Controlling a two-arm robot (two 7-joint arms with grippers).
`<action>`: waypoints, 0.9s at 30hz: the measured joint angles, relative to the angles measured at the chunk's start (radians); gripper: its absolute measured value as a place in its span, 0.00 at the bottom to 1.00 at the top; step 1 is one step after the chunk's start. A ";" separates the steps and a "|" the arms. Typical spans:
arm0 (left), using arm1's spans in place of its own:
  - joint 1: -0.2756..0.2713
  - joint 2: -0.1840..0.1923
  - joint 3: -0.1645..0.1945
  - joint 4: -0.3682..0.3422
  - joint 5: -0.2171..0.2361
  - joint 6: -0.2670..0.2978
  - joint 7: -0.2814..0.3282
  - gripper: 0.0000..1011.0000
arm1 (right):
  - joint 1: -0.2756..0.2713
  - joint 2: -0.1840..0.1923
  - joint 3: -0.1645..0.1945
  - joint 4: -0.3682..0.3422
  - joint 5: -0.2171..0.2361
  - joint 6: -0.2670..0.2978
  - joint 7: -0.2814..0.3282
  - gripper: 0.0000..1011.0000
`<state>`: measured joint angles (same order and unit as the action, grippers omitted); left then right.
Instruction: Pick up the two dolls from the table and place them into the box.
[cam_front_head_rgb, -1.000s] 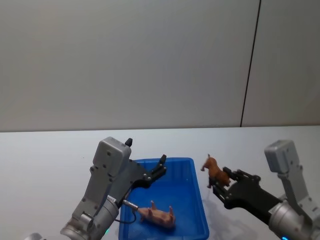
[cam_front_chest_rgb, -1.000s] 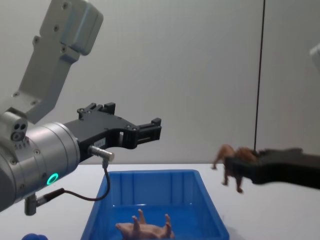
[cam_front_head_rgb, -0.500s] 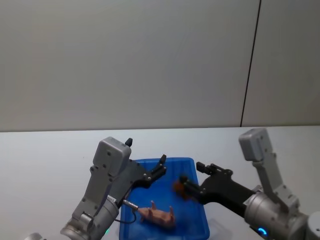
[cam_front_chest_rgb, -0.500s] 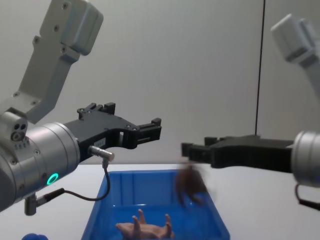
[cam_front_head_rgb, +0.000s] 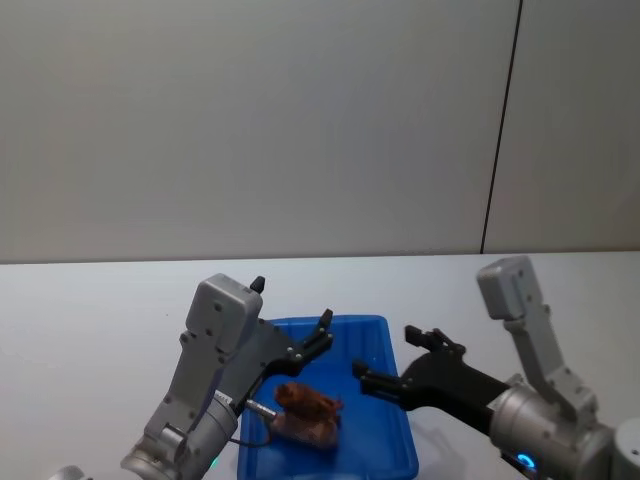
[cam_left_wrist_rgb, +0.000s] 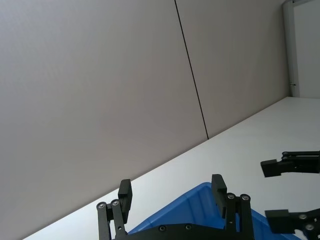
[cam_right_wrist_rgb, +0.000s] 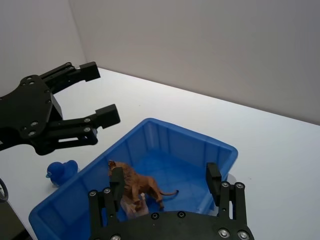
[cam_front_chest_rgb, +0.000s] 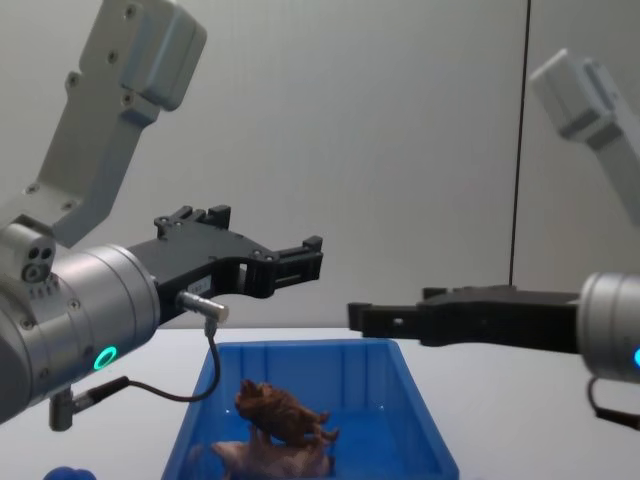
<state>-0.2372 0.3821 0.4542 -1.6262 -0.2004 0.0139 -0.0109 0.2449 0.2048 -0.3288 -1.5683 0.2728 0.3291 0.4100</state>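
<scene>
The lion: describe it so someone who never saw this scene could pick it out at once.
On the white table sits a blue box, with the left gripper and right gripper both open above it. Inside, the lion stands on the pig: brown and shaggy-maned, not pale pink.

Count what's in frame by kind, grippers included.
Animal figurines: 2, lion on top of pig, both in the bin
Blue bin: 1
Blue duck: 1
Grippers: 2, left gripper and right gripper, both open
Total: 6
</scene>
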 joint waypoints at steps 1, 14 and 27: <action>0.000 0.000 0.000 0.000 0.000 0.000 0.000 0.99 | -0.003 0.004 0.002 -0.003 0.002 -0.001 0.000 0.98; 0.000 0.000 0.000 0.000 0.000 0.000 0.000 0.99 | -0.085 0.103 0.056 -0.066 0.040 -0.080 -0.005 0.99; 0.014 0.011 -0.005 -0.017 0.005 0.022 0.021 0.99 | -0.140 0.164 0.087 -0.103 0.061 -0.136 -0.012 0.99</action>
<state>-0.2235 0.3932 0.4496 -1.6434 -0.1953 0.0360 0.0100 0.1048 0.3686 -0.2418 -1.6715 0.3337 0.1934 0.3980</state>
